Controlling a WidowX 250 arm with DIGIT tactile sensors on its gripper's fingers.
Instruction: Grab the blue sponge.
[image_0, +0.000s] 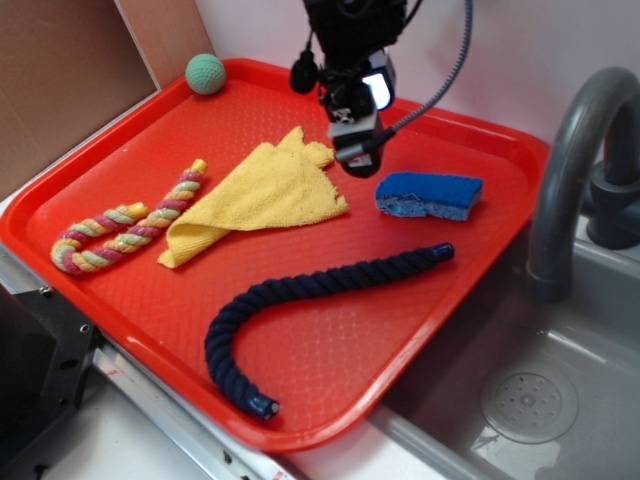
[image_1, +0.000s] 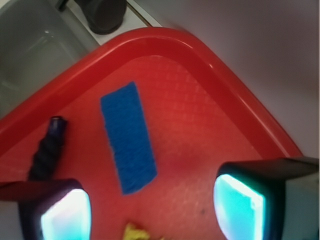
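Above the red tray (image_0: 300, 370), hand (image_1: 150, 210) hangs spread beside blue sponge (image_1: 128, 136)

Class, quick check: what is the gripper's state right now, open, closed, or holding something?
Gripper: open and empty, raised above the red tray, with the blue sponge lying untouched ahead of its fingers.

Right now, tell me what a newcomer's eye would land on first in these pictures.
The bright red tray fills the scene beside a grey sink. The gripper hangs over the tray's far side, jaws open and empty, with the blue sponge lying flat just beside it. A dark navy rope curves across the near half, and a yellow cloth sits mid-tray.
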